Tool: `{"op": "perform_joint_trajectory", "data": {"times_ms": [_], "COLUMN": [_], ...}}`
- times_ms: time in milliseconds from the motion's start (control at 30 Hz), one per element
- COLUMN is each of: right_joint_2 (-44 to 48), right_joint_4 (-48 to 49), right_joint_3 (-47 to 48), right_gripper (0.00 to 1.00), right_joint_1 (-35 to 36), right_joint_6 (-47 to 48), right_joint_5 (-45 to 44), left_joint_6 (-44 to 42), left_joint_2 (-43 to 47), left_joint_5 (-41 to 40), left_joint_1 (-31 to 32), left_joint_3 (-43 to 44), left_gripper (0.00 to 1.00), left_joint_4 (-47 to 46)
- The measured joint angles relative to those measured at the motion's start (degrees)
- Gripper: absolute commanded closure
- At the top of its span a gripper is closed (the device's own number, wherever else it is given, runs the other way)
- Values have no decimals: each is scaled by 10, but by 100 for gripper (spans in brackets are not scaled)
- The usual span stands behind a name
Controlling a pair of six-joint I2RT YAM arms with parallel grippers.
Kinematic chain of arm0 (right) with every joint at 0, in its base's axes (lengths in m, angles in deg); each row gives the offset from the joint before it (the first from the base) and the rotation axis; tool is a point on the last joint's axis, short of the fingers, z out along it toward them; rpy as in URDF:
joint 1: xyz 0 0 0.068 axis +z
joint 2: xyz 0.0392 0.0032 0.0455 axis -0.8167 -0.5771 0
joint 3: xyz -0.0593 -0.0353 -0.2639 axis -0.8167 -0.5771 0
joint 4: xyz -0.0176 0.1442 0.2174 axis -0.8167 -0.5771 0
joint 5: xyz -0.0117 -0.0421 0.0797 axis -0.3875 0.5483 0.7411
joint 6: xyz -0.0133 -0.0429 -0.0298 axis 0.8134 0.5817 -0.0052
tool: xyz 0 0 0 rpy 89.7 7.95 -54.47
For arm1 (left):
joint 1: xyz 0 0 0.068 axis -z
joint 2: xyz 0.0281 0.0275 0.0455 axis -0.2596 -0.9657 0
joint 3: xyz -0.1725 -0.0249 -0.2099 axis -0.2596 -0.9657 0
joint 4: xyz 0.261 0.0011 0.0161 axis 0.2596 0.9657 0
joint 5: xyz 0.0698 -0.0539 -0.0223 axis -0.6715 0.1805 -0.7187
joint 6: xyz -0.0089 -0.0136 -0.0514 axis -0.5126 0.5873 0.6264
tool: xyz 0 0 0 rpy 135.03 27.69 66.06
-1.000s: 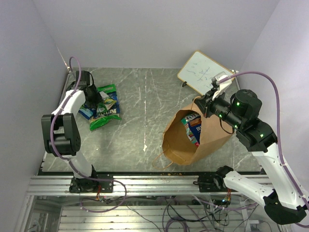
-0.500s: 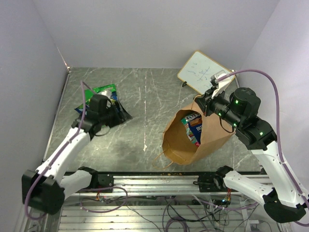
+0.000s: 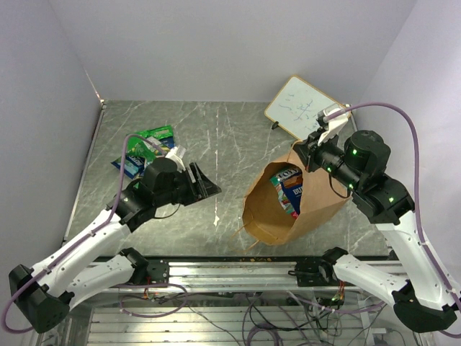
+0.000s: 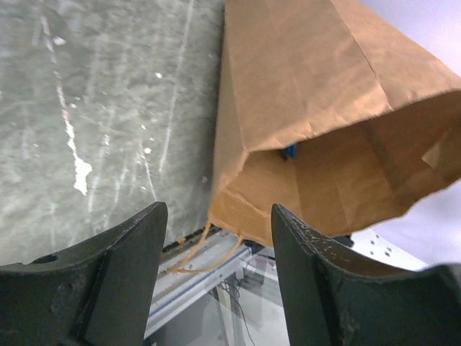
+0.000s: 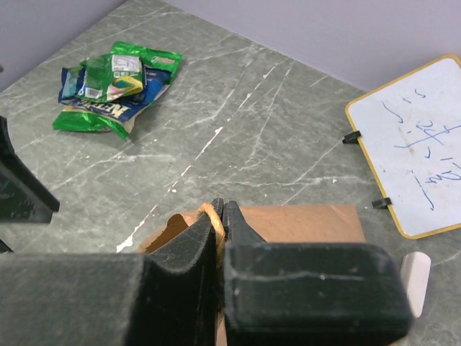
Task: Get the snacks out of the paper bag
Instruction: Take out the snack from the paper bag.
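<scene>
Left jaws now nearer, paper bag [image 4: 317,94] ahead

White arms [image 3: 83,245] — black joints [image 3: 369,154], purple cables [image 3: 389,107].

Nothing reads cleanly from here: the white board [image 5: 414,169] carries blue handwritten scrawl, the green packet [image 5: 101,115] has blurred white block lettering, and the blue packet [image 3: 290,189] inside the paper bag [image 3: 317,205] shows illegible white letters.
</scene>
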Motion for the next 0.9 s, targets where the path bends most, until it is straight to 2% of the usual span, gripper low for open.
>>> {"op": "perform_joint_trajectory", "data": {"times_ms": [133,300,367,467,633,767,900], "right_joint_2": [-2,16,25,28,3,-10,2], "right_joint_4": [-4,7,10,17,12,7,14], "right_joint_3": [2,-17,-22,-22,-1,5,-4], "right_gripper": [100,100,100,100,100,100,100], "right_joint_1": [0,0,0,0,0,0,0], "right_joint_6": [-2,-6,-12,-19,-15,-11,-14], "right_joint_5": [7,4,5,5,21,34,49], "left_joint_6": [21,35,35,29,16,18,24], "left_joint_2": [-29,-103,-135,-176,-207,-207,-214], "left_joint_5": [-39,-106,-127,-156,-214,-266,-305], "left_joint_1": [104,250,289,314,316,332,368], "left_joint_3": [35,82,97,132,195,191,168], "left_gripper": [26,25,24,23,25,27,36], "left_joint_4": [-3,-38,-47,-48,-59,-99,-131]}}
